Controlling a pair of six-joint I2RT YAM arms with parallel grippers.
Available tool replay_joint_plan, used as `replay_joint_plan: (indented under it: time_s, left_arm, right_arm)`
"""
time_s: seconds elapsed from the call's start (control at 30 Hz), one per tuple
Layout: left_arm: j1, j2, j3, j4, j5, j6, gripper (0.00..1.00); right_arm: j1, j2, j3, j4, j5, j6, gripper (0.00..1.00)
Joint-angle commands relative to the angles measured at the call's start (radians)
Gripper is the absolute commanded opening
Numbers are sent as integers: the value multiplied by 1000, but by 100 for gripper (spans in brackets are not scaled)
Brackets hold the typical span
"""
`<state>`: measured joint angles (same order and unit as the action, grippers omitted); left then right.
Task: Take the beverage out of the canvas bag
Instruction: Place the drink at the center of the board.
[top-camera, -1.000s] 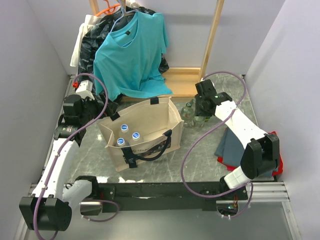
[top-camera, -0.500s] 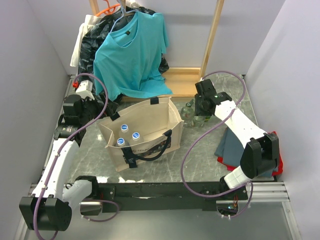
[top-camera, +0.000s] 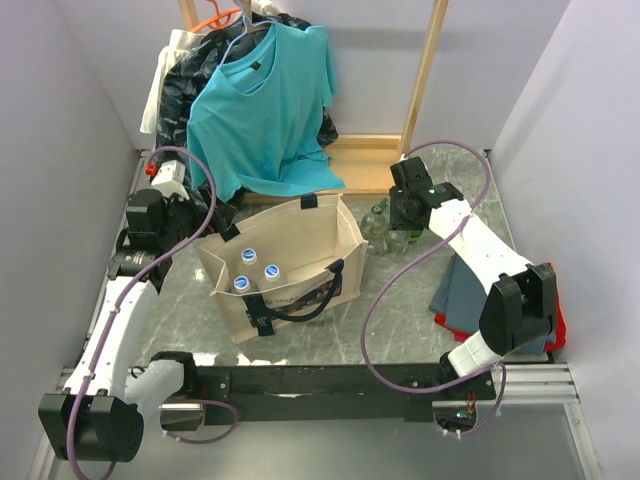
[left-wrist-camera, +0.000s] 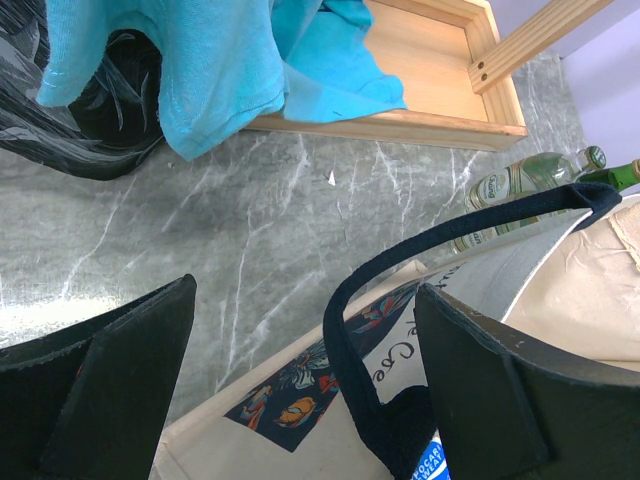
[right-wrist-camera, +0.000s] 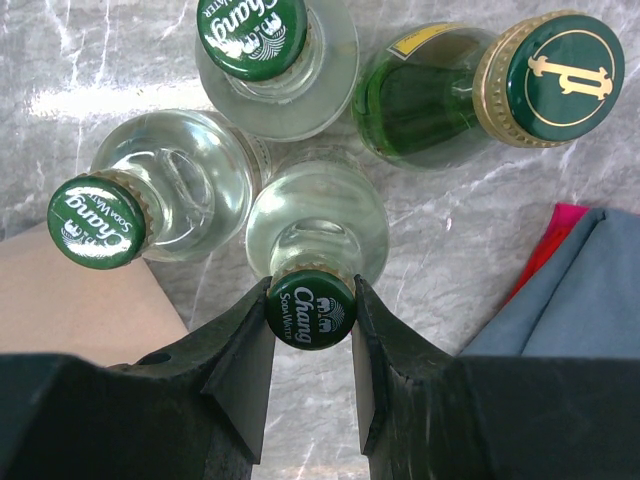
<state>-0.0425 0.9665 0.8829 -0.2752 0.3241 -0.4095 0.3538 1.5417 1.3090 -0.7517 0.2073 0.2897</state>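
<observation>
Canvas bag (top-camera: 320, 235): one, upright mid-tabletop (top-camera: 330, 345), three white-capped bottles (top-camera: 271, 271) inside
Glass bottles (right-wrist-camera: 170, 190): four, just right of bag
Right claw (right-wrist-camera: 310, 310): clenched on one clear bottle (right-wrist-camera: 318, 225)
Left claw (left-wrist-camera: 305, 370): spread wide over handle (left-wrist-camera: 400, 270)

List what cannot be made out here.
- Top view: the bottles in the canvas bag show only caps; its walls hide the rest.
- Left wrist view: the lower edge cuts off the bag's inside.
- Right wrist view: the clear bottle in the right gripper hides its own label from above.
</observation>
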Motion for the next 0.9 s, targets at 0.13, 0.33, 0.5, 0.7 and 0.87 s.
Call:
replay_joint_plan:
  time_s: [0.13, 0.33, 0.5, 0.7, 0.87]
  left_arm:
    - [3, -17, 14, 5, -7, -2, 96]
    - [3, -23, 11, 5, -10, -3, 96]
    - [3, -25, 8, 4, -8, -3, 96]
    - [3, -25, 8, 5, -7, -5, 96]
    - [3, -23, 11, 7, 0, -8, 96]
  right_arm:
    - [-7, 23, 9, 66, -16, 17, 35]
    - [-4, 24, 7, 69, -19, 16, 41]
    - [-4, 14, -1, 80, -22, 17, 49]
    - [-6, 14, 7, 68, -11, 12, 50]
    - [-4, -5, 10, 66, 4, 20, 56]
